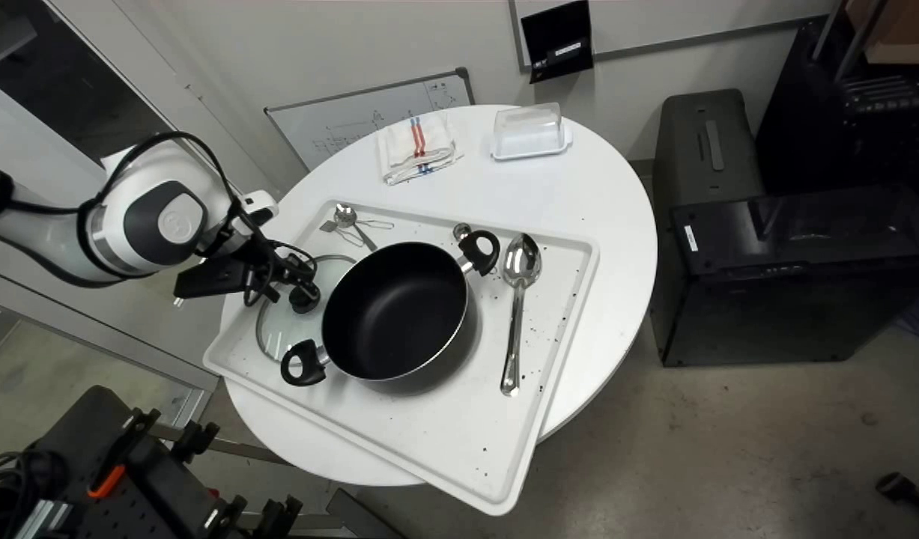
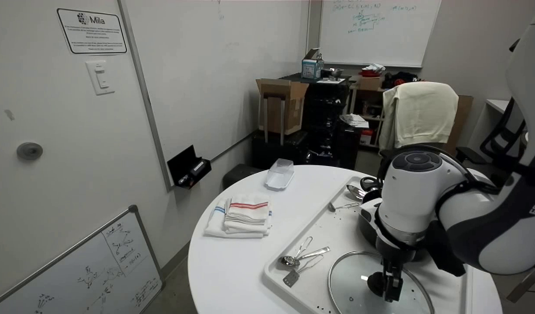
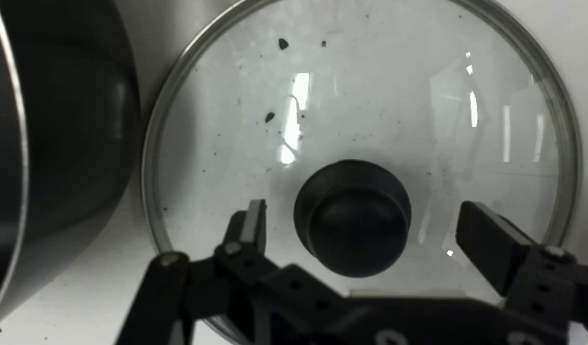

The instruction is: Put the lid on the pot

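The clear glass lid (image 1: pixel 275 329) with a thin metal rim lies on the tray against or close beside the pot. It also shows in an exterior view (image 2: pixel 350 279) and in the wrist view (image 3: pixel 370 105). Its black knob (image 3: pixel 356 235) points up. The black pot (image 1: pixel 395 307) stands upright and open, with a black loop handle on each side; its outer wall (image 3: pixel 78 120) fills the left of the wrist view. My gripper (image 3: pixel 362 215) is open over the lid, with one finger on each side of the knob and a gap on both sides.
The white tray (image 1: pixel 459 464) sits on a round white table (image 1: pixel 616 217). A long silver spoon (image 1: pixel 515 322) lies on the pot's far side from the arm. Small utensils (image 2: pixel 300 264) lie near the lid. Folded towels (image 2: pixel 245 216) and a clear-lidded dish (image 1: pixel 532 133) stand beyond the tray.
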Controlling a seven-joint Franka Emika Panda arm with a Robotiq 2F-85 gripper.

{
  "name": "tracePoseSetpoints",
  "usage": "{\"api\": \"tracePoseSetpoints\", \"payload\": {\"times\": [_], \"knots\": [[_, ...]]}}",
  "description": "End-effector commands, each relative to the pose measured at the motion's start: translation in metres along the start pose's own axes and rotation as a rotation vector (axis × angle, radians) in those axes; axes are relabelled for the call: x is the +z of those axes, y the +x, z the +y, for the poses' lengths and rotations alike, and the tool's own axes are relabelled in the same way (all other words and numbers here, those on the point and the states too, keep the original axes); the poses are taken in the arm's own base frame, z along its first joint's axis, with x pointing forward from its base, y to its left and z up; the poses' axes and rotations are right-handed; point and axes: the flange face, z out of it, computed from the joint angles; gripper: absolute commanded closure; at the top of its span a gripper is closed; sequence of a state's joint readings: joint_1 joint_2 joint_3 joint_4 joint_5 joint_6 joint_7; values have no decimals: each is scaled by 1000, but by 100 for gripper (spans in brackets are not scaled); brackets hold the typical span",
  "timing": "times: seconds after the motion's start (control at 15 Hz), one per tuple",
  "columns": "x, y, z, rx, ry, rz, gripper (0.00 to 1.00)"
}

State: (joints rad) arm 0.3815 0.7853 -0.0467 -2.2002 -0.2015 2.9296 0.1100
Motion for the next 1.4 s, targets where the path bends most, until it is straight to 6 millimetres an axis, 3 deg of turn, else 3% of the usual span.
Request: {"api": "tracePoseSetpoints", "payload": {"times": [0.0,0.4,0.47,0.53,0.93,1.0,1.33], "knots": [[9,8,-3,14,-12,28,0],[10,14,-3,15,-13,38,0],[10,14,-3,14,-11,39,25],[9,14,-2,13,-11,40,26],[3,10,-4,14,-4,29,71],[0,10,-4,15,-2,27,75],[-20,-4,-10,1,8,1,75]]}}
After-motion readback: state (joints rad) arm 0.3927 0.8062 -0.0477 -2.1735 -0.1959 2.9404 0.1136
